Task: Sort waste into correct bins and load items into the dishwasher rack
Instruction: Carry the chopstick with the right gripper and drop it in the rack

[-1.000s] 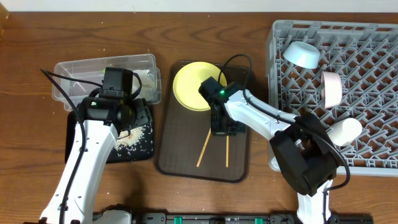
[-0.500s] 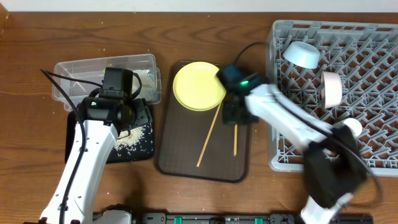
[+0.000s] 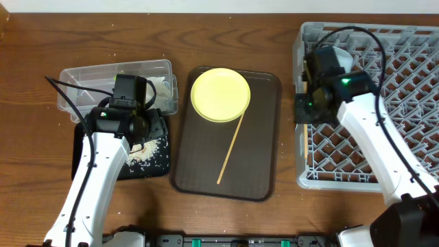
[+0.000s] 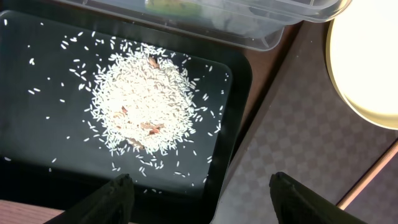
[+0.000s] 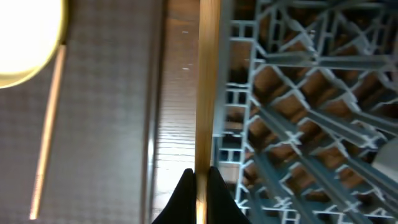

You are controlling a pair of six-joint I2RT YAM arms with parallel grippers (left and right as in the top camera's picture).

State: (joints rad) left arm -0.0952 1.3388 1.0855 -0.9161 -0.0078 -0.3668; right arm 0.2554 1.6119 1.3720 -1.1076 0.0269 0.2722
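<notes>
My right gripper [image 3: 302, 113] [image 5: 199, 177] is shut on one wooden chopstick [image 3: 302, 145] [image 5: 208, 87] and holds it along the left edge of the grey dishwasher rack [image 3: 384, 137] [image 5: 292, 118]. The second chopstick [image 3: 232, 145] [image 5: 46, 130] lies on the brown tray, touching the yellow plate [image 3: 219, 95] [image 5: 25, 37]. My left gripper [image 3: 134, 127] [image 4: 199, 186] is open and empty above the black tray [image 3: 82, 165] [image 4: 231, 143], which holds a rice pile [image 3: 147, 151] [image 4: 143, 99]. The clear tub [image 3: 89, 75] [image 4: 249, 22] holds a white napkin [image 3: 161, 86]. My right arm hides the bowls and cup.
The dark brown serving tray [image 3: 260, 158] [image 4: 292, 137] [image 5: 106, 112] lies between the bins and the rack. Black cables loop over the tub and above the rack. Bare wooden table [image 3: 41, 41] surrounds everything.
My right gripper lifted one chopstick off the brown tray and carried it right to the rack's left edge. The other chopstick stayed against the plate. The left arm has not moved.
</notes>
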